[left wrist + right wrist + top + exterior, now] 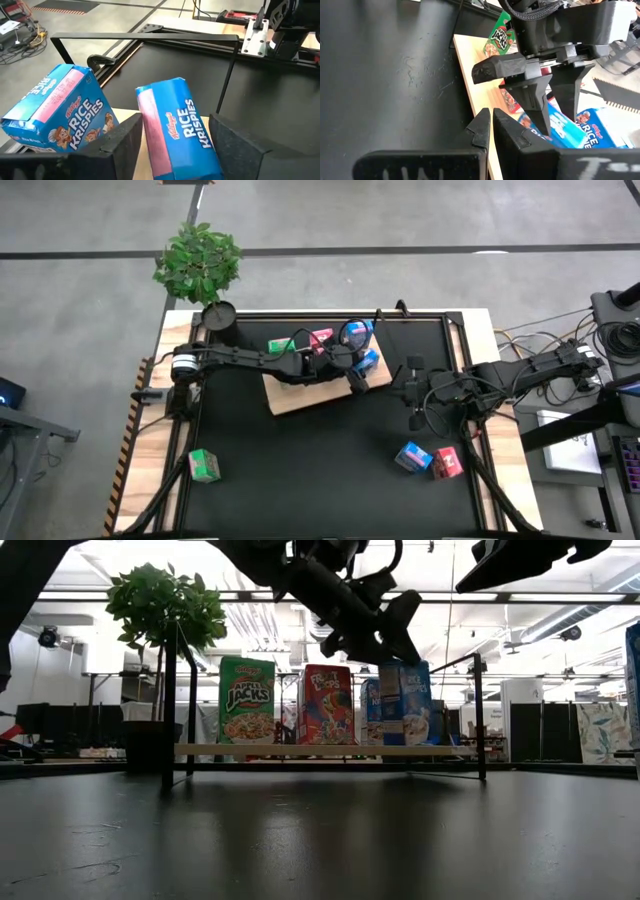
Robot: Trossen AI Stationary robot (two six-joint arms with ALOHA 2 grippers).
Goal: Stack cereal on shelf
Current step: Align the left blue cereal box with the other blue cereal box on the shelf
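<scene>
- right gripper (491, 125) fingers pressed together over the black counter (385, 75).
- left gripper (555, 95) straddles a blue cereal box (565, 131) on the shelf (470, 60).
- green box (499, 37) beyond.

A: Could you see whether the left gripper (172, 145) actually touched the blue Rice Krispies box (175, 130) between its fingers?

B: No. The wrist picture's bottom edge cut off the box's lower end, so any contact there was out of sight.

A: And from above?

B: The arm and wrist covered most of that box (367, 361) and part of the shelf (300, 394). Box prints were too small to read there.

A: The second blue box beside the gripper?

B: Its (57, 112) corner ran off the wrist picture's side edge.

A: The right gripper (491, 131)?

B: Its base was cropped at the bottom edge.
</scene>
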